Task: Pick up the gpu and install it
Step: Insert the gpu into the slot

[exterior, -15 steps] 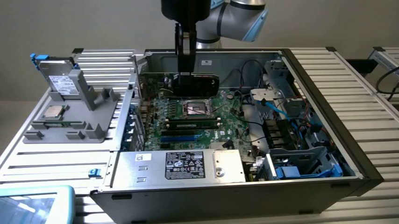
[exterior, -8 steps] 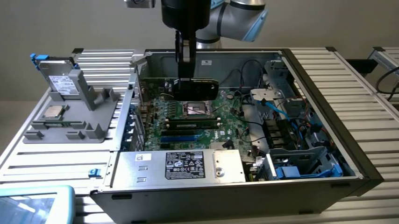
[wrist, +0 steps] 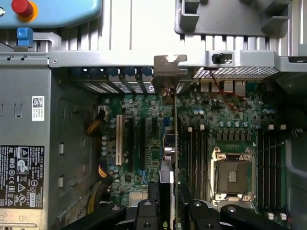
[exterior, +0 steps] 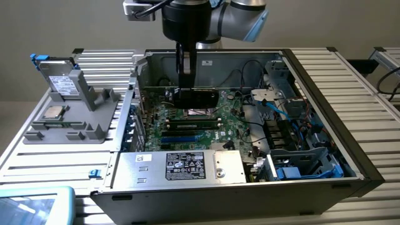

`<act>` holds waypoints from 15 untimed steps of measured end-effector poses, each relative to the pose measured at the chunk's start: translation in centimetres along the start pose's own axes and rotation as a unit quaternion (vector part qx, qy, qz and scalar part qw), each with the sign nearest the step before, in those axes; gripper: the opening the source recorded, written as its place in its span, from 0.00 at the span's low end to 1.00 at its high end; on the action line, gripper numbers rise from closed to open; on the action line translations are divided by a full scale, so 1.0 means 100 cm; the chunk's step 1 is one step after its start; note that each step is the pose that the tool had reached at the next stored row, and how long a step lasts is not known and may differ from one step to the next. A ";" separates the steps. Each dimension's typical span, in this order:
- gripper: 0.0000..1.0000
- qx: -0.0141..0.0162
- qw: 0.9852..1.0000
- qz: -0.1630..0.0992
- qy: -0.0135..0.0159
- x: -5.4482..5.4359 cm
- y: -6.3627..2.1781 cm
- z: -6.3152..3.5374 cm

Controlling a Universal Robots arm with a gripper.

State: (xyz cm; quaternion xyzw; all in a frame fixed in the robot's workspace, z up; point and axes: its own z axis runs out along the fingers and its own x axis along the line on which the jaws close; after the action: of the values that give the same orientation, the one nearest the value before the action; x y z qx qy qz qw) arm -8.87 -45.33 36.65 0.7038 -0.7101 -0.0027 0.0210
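- gpu pinched on edge between the fingers of the gripper. Card hangs upright inside the open computer case, black cover facing the exterior view.
- Silver end bracket sits at the case wall that carries the slot covers.
- Below the card: green motherboard. Expansion slots lie to one side of the card's edge, CPU socket to the other. Contact with the board: cannot tell.
- Outside the case, at the exterior view's left: grey fixture holding a hard drive with blue clips.
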 end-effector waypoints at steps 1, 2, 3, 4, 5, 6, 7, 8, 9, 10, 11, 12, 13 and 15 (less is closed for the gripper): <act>0.27 0.000 1.000 0.000 0.000 0.002 -0.0001 0.0018; 0.27 0.000 1.000 0.000 0.000 0.005 -0.0002 0.0038; 0.27 0.000 1.000 0.000 0.000 0.007 -0.0003 0.0056; 0.27 0.000 1.000 0.000 0.000 0.008 -0.0003 0.0076; 0.27 0.000 1.000 0.000 0.000 0.008 -0.0003 0.0094; 0.27 0.000 1.000 0.000 0.000 0.008 -0.0004 0.0111; 0.27 0.000 1.000 0.000 0.000 0.008 -0.0005 0.0129; 0.27 0.000 1.000 0.000 0.000 0.008 -0.0005 0.0147; 0.27 0.000 1.000 0.000 0.000 0.008 -0.0007 0.0165; 0.27 0.000 1.000 0.000 0.000 0.008 -0.0007 0.0183; 0.27 0.000 1.000 0.000 0.000 0.008 -0.0008 0.0202; 0.27 0.000 1.000 0.000 0.000 0.008 -0.0009 0.0220; 0.27 0.000 1.000 0.000 0.000 0.008 -0.0009 0.0238; 0.27 0.000 1.000 0.000 0.000 0.008 -0.0010 0.0274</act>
State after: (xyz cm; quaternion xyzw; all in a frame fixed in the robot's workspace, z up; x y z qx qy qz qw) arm -8.86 -46.19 33.93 0.7038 -0.7101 -0.0027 0.0210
